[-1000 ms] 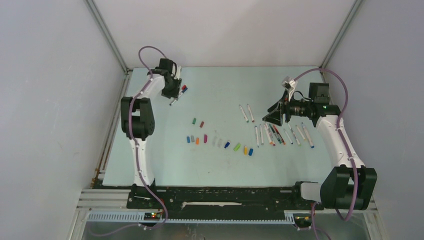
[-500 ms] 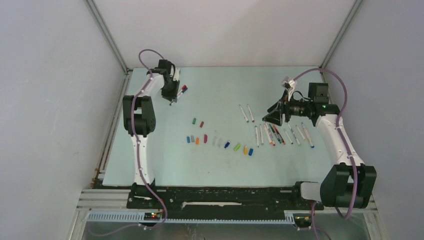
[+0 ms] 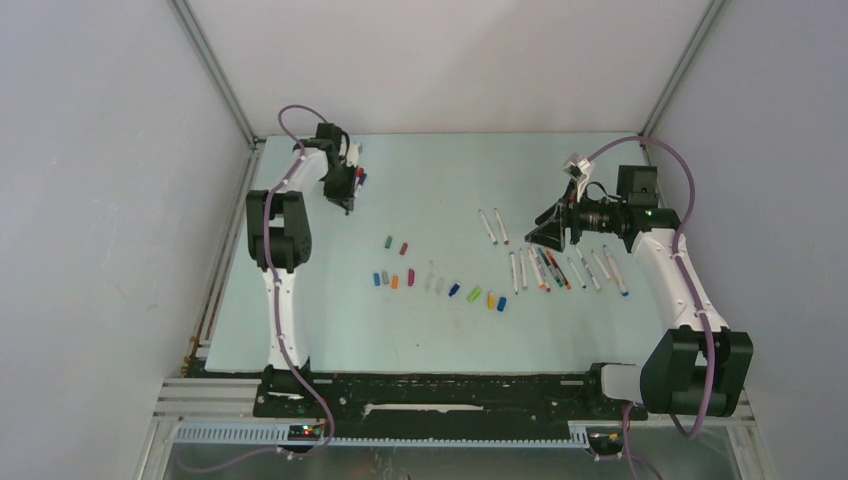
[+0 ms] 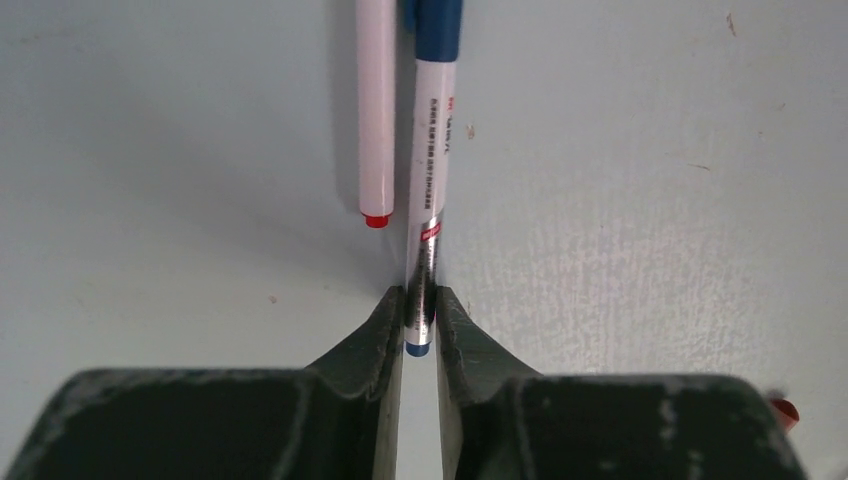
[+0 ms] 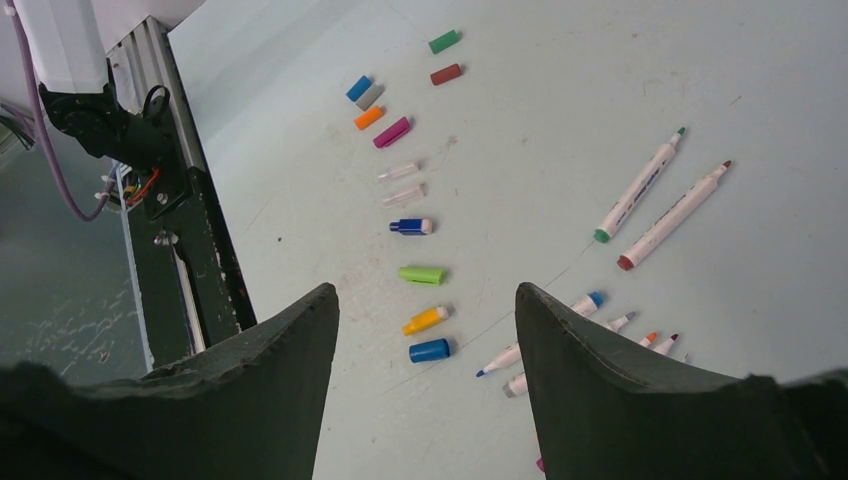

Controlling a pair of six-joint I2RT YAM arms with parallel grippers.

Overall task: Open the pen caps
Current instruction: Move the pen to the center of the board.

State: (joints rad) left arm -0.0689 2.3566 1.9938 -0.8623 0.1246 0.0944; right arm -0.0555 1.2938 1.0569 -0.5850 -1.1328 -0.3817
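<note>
Left wrist: fingers [image 4: 385, 325] pinch blue-capped pen [image 4: 428, 190].

Pale blue-green tabletop [image 3: 440, 330]. Loose pen caps [image 3: 436, 287] lie in a rough row mid-table, two more just behind. Uncapped pens [image 3: 565, 268] cluster right; two pens [image 3: 493, 226] lie apart behind them.

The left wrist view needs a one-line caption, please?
Left gripper pinches a blue-capped pen beside a red-tipped pen.
</note>
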